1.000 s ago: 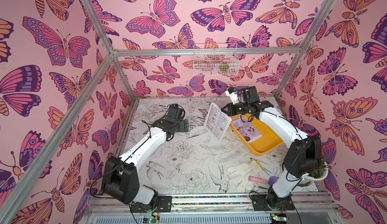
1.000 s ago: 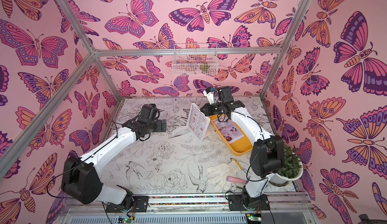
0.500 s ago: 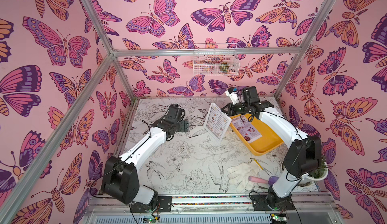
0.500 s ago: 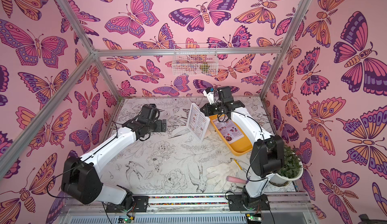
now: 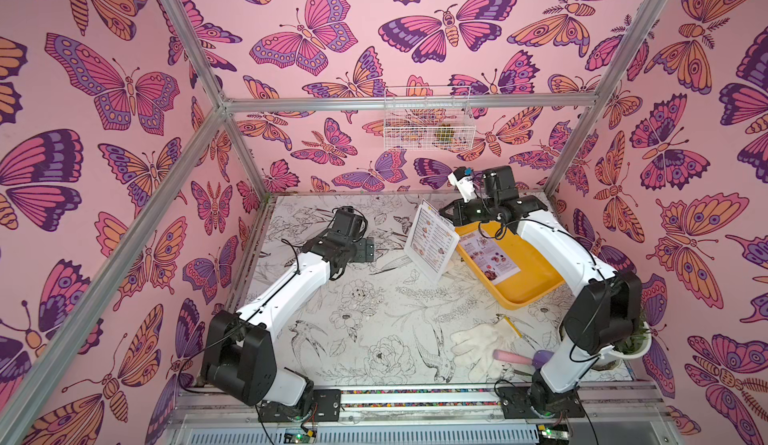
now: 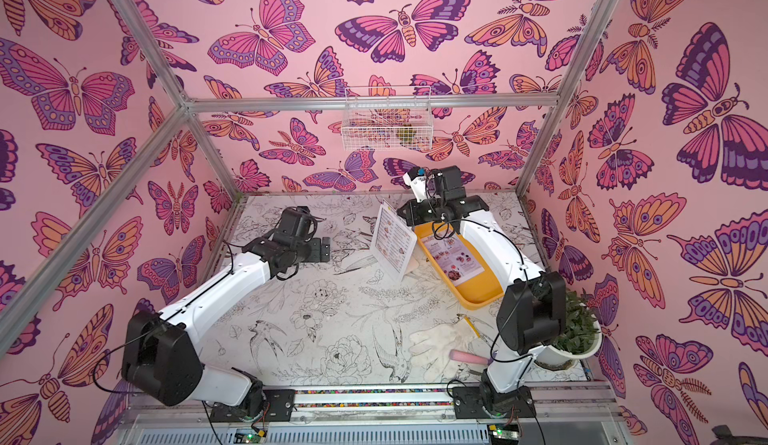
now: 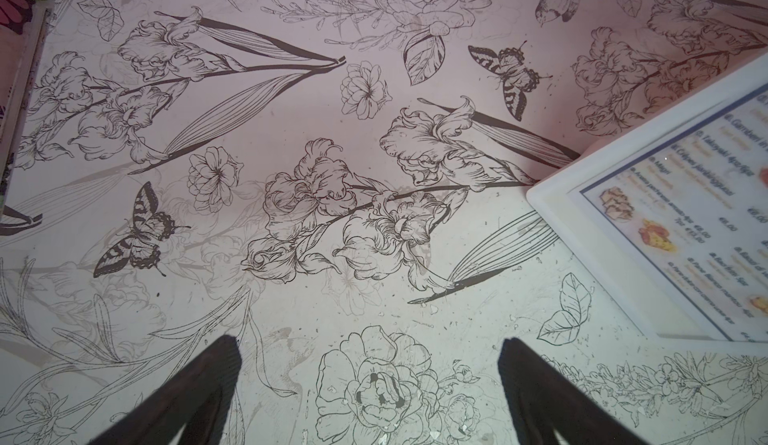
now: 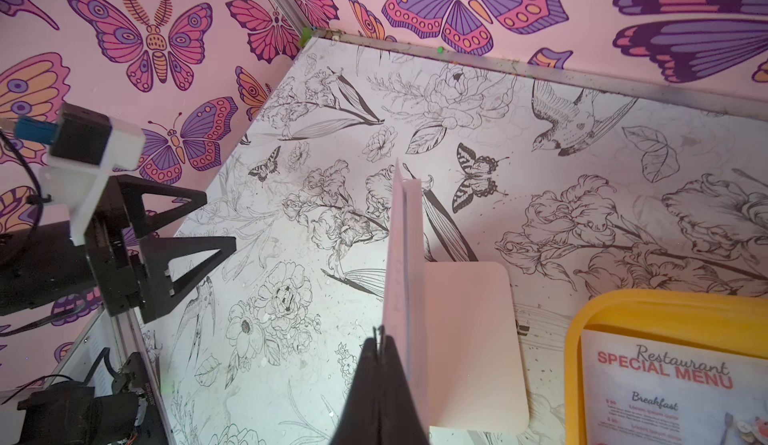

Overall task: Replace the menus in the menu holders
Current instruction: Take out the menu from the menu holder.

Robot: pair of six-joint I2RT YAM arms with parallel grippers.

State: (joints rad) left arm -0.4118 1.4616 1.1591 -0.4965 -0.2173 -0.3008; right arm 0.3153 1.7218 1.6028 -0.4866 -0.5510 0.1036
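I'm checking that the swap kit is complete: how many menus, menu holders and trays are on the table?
Menus: 2 (menu in holder, menu in tray)
Menu holders: 1
Yellow trays: 1
Total: 4

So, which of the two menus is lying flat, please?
The SPECIAL MENU sheet, flat in the yellow tray; the blue-bordered menu stands upright in the holder.

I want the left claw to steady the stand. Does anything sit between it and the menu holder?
Nothing visible does: only bare table lies between the open left claw and the menu holder. The right claw is shut at the holder's top edge.
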